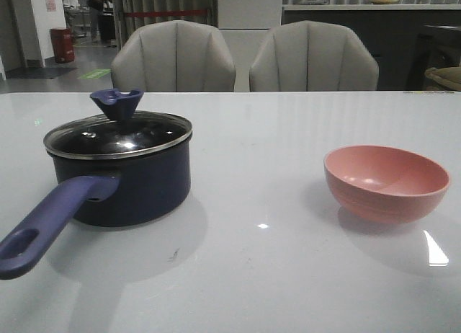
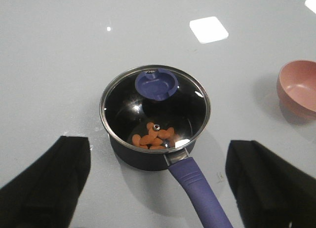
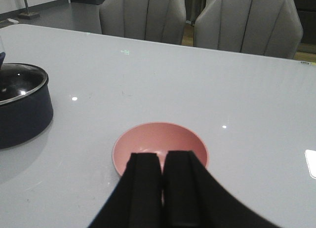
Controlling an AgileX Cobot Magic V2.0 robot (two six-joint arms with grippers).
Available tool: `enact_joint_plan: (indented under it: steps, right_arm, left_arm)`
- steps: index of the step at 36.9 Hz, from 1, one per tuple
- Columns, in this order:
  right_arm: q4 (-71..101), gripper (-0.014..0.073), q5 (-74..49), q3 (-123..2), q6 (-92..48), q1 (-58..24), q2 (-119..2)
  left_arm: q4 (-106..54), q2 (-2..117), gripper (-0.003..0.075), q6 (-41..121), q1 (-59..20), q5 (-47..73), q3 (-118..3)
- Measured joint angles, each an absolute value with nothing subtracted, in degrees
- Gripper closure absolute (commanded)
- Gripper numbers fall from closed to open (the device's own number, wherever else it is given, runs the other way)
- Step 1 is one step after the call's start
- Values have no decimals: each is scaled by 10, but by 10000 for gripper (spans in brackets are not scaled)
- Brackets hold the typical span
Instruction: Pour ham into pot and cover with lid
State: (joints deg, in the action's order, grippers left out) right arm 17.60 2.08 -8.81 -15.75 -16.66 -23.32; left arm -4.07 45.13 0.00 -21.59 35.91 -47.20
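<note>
The navy pot stands at the left of the table, its purple handle pointing to the near left. The glass lid with its blue knob sits on the pot. In the left wrist view the orange-pink ham shows through the lid inside the pot. My left gripper is open and empty, above and clear of the pot, over its handle. My right gripper is shut and empty, near the pink bowl. Neither gripper shows in the front view.
The empty pink bowl stands at the right of the table, also at the edge of the left wrist view. Two grey chairs stand behind the table's far edge. The pot's side shows in the right wrist view.
</note>
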Motion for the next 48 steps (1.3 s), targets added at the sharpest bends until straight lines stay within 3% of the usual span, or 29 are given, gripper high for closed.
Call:
enact_joint_plan:
  steps: [2, 8, 10, 31, 42, 48]
  right_arm:
    - [176, 426, 21, -88, -158, -167, -233]
    - [176, 426, 21, -88, -158, -167, -233]
    - [176, 426, 21, -88, -158, -167, -233]
    - [176, 426, 21, -88, -158, -167, -233]
    - [176, 426, 21, -88, -158, -167, -233]
    - [176, 426, 21, -88, -158, -167, -232]
  left_arm:
    - [-41, 402, 256, 0, -215, 332, -421]
    - [-41, 286, 625, 0, -215, 250, -284]
    - [-41, 265, 589, 0, -215, 223, -254]
    - [-30, 223, 589, 0, -211, 144, -191]
    - [-8, 7, 589, 0, -94, 40, -16]
    - [-6, -2, 589, 0, -57, 22, 3]
